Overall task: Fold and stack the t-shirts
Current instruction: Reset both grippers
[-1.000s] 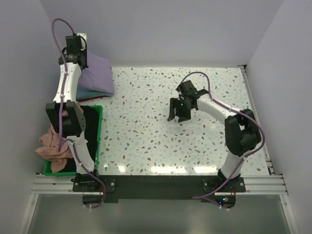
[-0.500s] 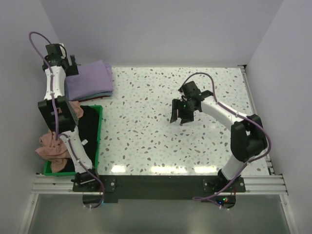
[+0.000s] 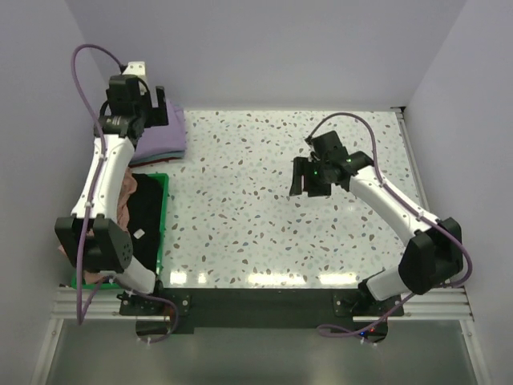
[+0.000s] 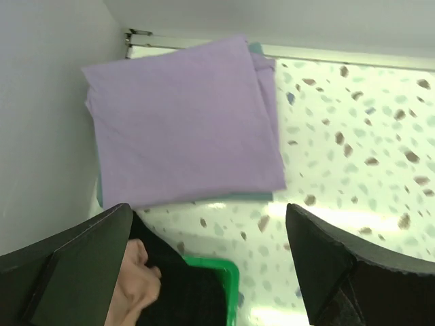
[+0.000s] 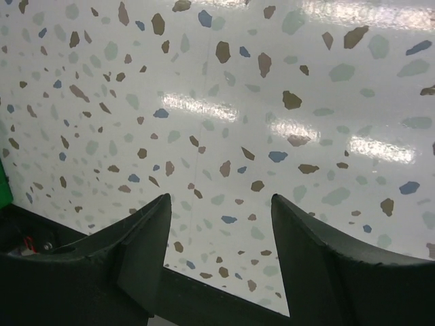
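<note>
The lavender t-shirt (image 3: 167, 132) (image 4: 183, 115) lies folded flat at the back left corner of the table. Beneath it a teal t-shirt (image 4: 231, 198) shows only as a thin edge. My left gripper (image 3: 154, 108) (image 4: 209, 210) hangs open above the near edge of this stack, holding nothing. A black t-shirt (image 3: 146, 220) (image 4: 170, 288) and a crumpled salmon pink one (image 3: 124, 200) (image 4: 136, 278) lie in the green bin (image 3: 163, 233) (image 4: 224, 272). Over bare table at mid-right, my right gripper (image 3: 307, 186) (image 5: 221, 198) is open and has nothing between its fingers.
The green bin stands along the left edge, close in front of the folded stack. Walls close off the left, back and right of the speckled white table (image 3: 240, 208). My left arm (image 3: 100, 188) reaches over the bin.
The left gripper has opened and let go of the lavender shirt, which now lies flat on the stack. The left arm rose a little above the stack. The right gripper shifted slightly right.
</note>
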Robot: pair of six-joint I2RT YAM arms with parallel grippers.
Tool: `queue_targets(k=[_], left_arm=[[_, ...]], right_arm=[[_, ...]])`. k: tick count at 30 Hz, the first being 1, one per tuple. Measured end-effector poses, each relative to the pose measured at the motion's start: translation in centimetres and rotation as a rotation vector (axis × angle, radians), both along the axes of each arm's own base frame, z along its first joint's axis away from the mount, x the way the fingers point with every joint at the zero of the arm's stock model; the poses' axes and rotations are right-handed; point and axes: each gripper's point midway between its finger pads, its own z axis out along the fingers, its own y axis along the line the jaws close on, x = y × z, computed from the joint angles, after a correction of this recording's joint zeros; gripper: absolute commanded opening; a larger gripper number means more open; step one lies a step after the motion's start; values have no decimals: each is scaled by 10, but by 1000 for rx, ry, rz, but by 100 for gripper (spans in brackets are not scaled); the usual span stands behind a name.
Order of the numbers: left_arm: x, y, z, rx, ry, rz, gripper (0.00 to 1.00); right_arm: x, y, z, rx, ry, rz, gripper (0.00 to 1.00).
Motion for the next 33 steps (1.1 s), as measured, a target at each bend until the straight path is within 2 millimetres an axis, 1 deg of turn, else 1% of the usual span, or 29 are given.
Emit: queue_targets(k=[2,4,6,10,13,15,18,22,25,30,33], left_arm=[[-23,-24,7,-17,-26,-37,100],[-48,-45,6,-39,-44,-63,100],[-71,-63,-4,-59,-40,-86,100],[-131,-106,-33,-124,-27,-173,100],[-170,-127,-42,-179,-57,-231,100],[-186,-132,-43,-217,-82,-243,100],[-199,-131,-49,-256,-98,-226,100],[-209,-128,-65,-283,-79,-198,100],[-213,-127,-72,-300,-71,-180,100],[-215,-123,-75,-334,-65,-127,100],[-217,-121,-81,-341,-54,-100,100]], right_arm=[[-4,-6,6,-11,-24,-9,64],[-7,-12,10,-21,-45,-22,64],[-12,-19,16,-27,-75,-35,64],[-25,-36,24,-45,-138,-72,65],[-33,-48,30,-52,-185,-100,65],[-37,-54,32,-58,-211,-117,65],[-43,-63,34,-67,-242,-140,66],[-50,-72,36,-73,-274,-163,66],[-54,-76,36,-74,-282,-174,66],[-58,-79,37,-73,-284,-183,66],[-60,-81,37,-75,-284,-185,66]])
